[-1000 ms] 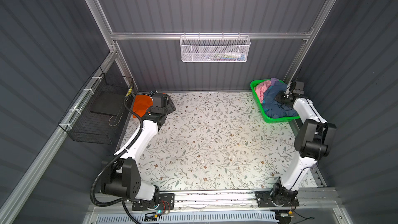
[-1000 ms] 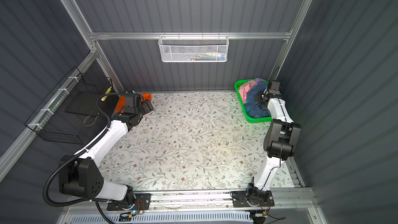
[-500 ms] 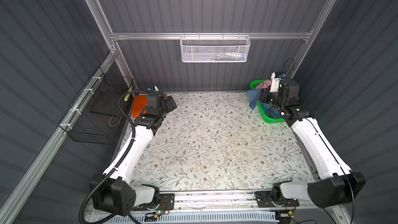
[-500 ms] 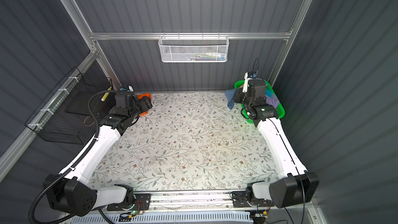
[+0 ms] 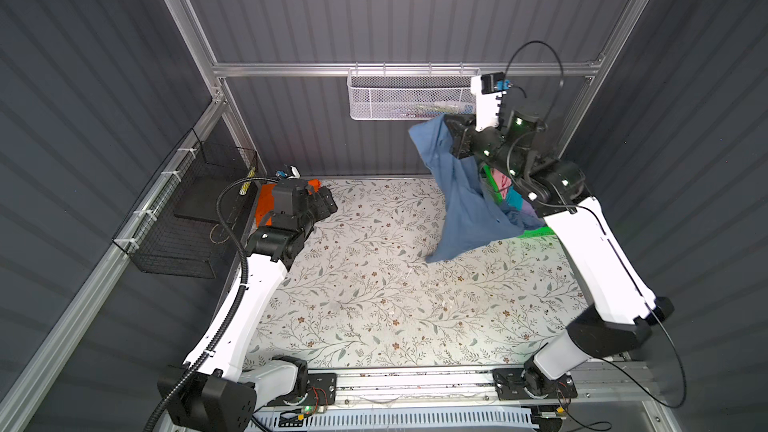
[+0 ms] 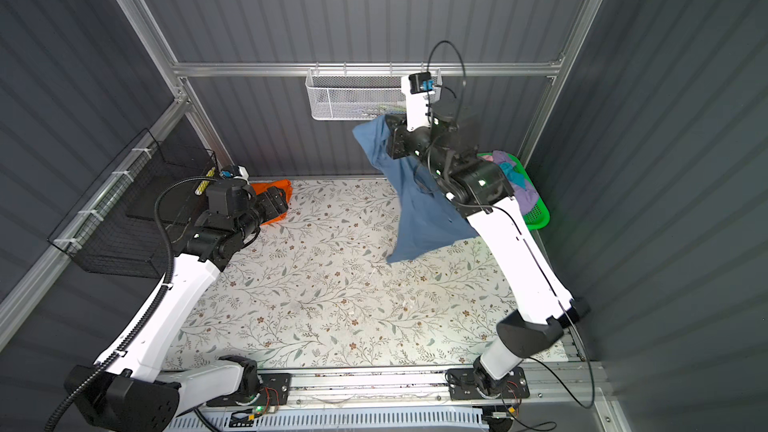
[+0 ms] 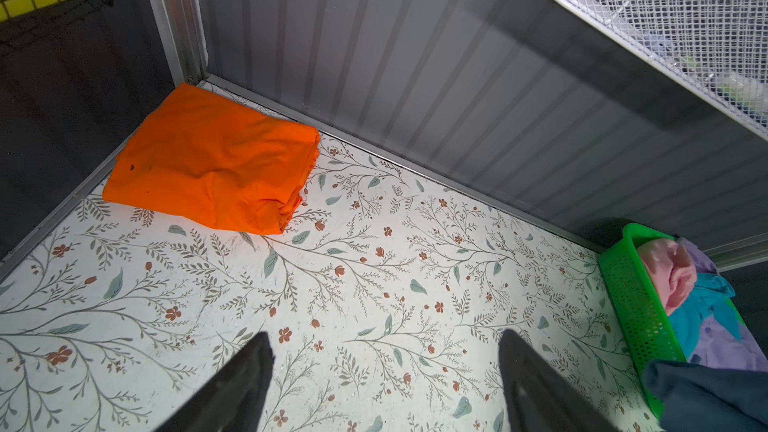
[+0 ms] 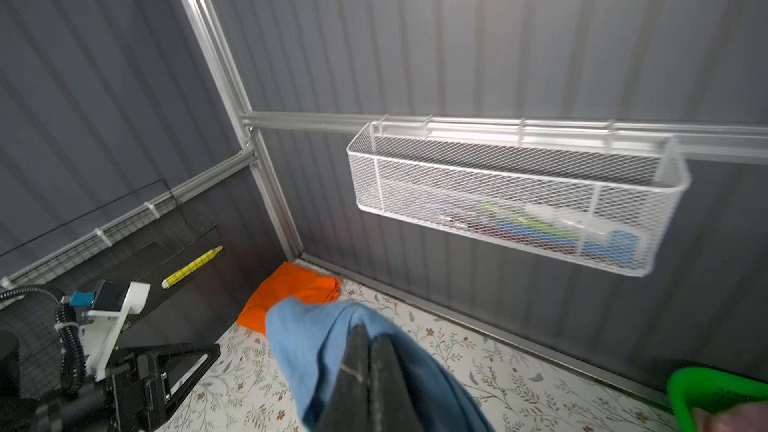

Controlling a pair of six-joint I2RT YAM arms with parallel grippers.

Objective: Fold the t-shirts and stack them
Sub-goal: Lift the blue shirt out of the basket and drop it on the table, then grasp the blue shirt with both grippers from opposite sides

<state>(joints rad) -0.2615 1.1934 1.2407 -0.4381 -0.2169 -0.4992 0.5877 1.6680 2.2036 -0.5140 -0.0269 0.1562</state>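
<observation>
**Blue shirt held high over the table's far middle, not yet spread.**

The black fingers (image 8: 355, 357) of the right gripper (image 8: 368, 332) are pinched tight on a bunch of the dusty-blue short-sleeved cloth t-shirt (image 5: 465, 209). From that pinch the shirt hangs almost straight down, long axis near vertical, and its loose lower corner points toward the middle of the floral-patterned table (image 5: 353, 284). Whether that corner touches, I cannot tell. Behind it stands the green plastic lattice basket (image 6: 538, 214), with the pink, turquoise and lilac shirts (image 7: 706, 309) inside. The left gripper (image 7: 383, 336) is well apart, by the far left corner. Its fingers are spread wide and empty, near the bright orange folded cloth t-shirt (image 7: 216, 168). Spreading looks like the right arm's job first.
</observation>
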